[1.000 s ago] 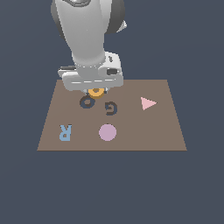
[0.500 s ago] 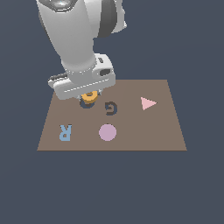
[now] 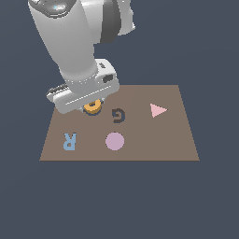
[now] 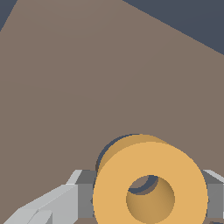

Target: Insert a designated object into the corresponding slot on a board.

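Observation:
The orange-yellow ring (image 3: 93, 107) is held in my gripper (image 3: 92, 108), low over the brown board (image 3: 140, 149). It sits right over the dark navy ring-shaped slot (image 3: 87, 112), of which only a thin dark edge shows. In the wrist view the ring (image 4: 148, 183) fills the near part, with grey fingers (image 4: 83, 183) on both sides and a dark arc of the slot (image 4: 105, 151) just behind it. I cannot tell whether the ring is seated in the slot or resting just above it.
On the board lie a dark G-shaped recess (image 3: 119, 115), a pink triangle (image 3: 158, 110), a mauve disc (image 3: 115, 141) and a blue letter R (image 3: 69, 140). The arm's large body (image 3: 74, 42) rises over the board's far corner on the exterior view's left.
The gripper with the ring has moved toward the exterior view's left and down, from beside the slot to right over it. The slot is now almost fully covered.

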